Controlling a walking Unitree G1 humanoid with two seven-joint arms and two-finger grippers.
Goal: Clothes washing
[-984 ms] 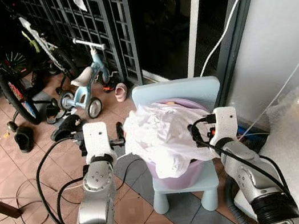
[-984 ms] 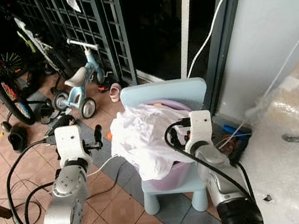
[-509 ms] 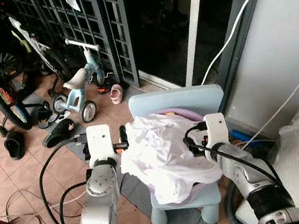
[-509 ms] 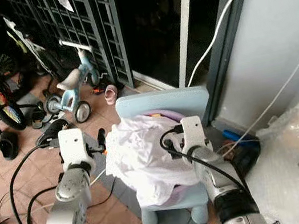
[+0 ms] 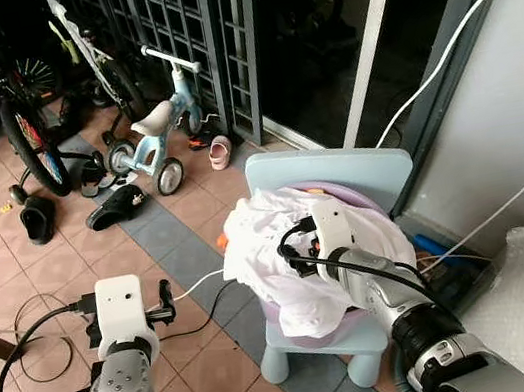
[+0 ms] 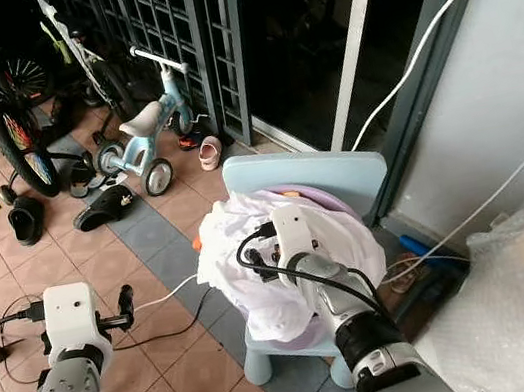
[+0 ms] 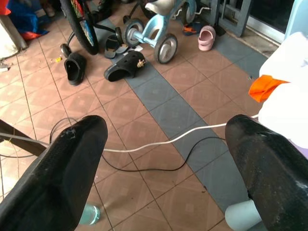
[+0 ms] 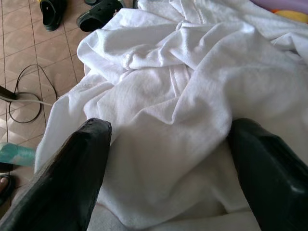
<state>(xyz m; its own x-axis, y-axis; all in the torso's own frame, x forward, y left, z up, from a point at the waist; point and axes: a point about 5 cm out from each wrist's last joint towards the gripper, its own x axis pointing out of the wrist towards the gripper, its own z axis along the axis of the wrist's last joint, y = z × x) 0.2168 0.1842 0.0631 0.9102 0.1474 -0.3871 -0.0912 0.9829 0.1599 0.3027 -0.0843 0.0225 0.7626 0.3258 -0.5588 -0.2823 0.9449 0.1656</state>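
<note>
Progress: early, by my judgement; white laundry [image 5: 297,251] is heaped in a purple basin [image 6: 316,202] on a light blue chair [image 5: 330,166], nothing washed yet.
Right gripper [image 8: 168,159]: fingers spread, pressed onto the heap, cloth between them, not pinched.
Left gripper [image 7: 163,159]: released, over tiled floor [image 7: 144,106], well apart from the chair.

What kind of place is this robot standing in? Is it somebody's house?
Most likely a home's tiled porch or car-porch area: a child's tricycle and bicycle parked by a metal grille gate, sandals on the floor, and a laundry basin on a small chair.
</note>
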